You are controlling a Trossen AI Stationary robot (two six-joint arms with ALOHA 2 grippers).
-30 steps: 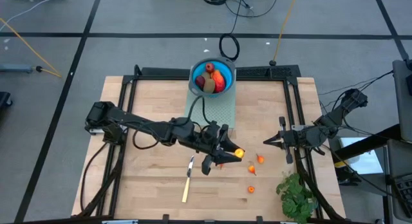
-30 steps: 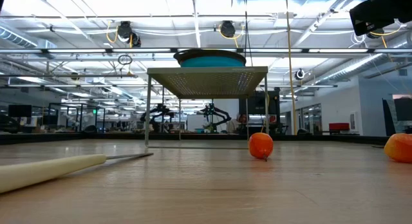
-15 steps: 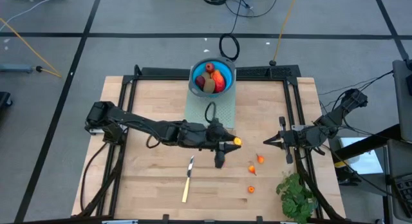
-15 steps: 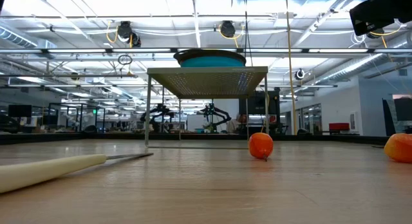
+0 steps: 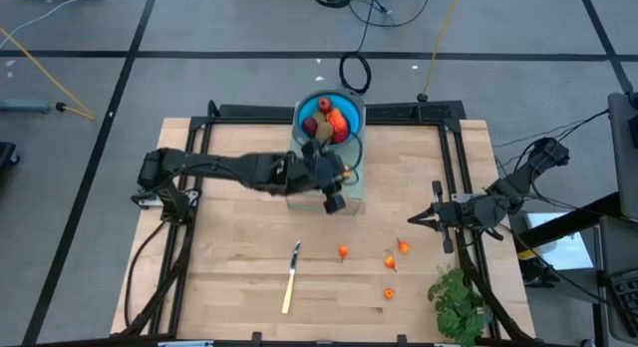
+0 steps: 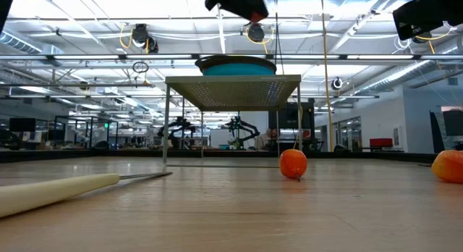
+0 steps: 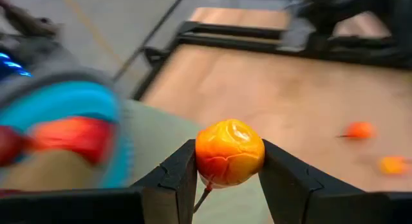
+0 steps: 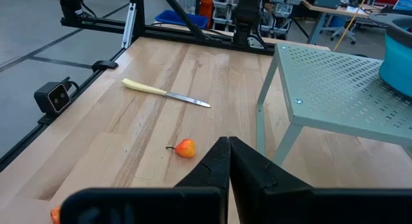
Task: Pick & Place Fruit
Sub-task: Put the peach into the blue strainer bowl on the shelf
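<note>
My left gripper [image 5: 337, 187] hangs in the air over the green perforated stand [image 5: 349, 182], just on the near side of the blue bowl [image 5: 299, 113], and is shut on a tiny orange fruit [image 7: 230, 152]. The bowl stands on the stand's far end and holds a red-orange oblong [image 5: 344, 124], an olive-brown oval [image 5: 324, 132] and dark red balls [image 5: 325, 106]. Several tiny orange bits [image 5: 343, 251] [image 5: 389, 260] [image 5: 403, 247] lie on the wooden table. My right gripper [image 5: 417, 220] waits, shut, near the table's right edge. My left gripper pinches the tiny orange fruit between its two fingers [image 7: 177, 176], one on each side of its round body [image 7: 207, 156]. The fruit is lifted clear of the table and stand, and its thin stem [image 7: 205, 197] points down between the fingers.
A pale-handled knife [image 5: 290, 278] lies on the table's near middle. A leafy green bunch [image 5: 459, 302] sits at the near right corner. The stand's legs [image 8: 265, 114] rise from the table beside the loose orange bits. Black frame rails [image 5: 189, 148] border the table.
My left gripper, holding the orange fruit, has come down from above the middle of the table and swung toward the far edge, ending above the stand beside the bowl. The fruit has gone down with it. The right arm has kept still.
</note>
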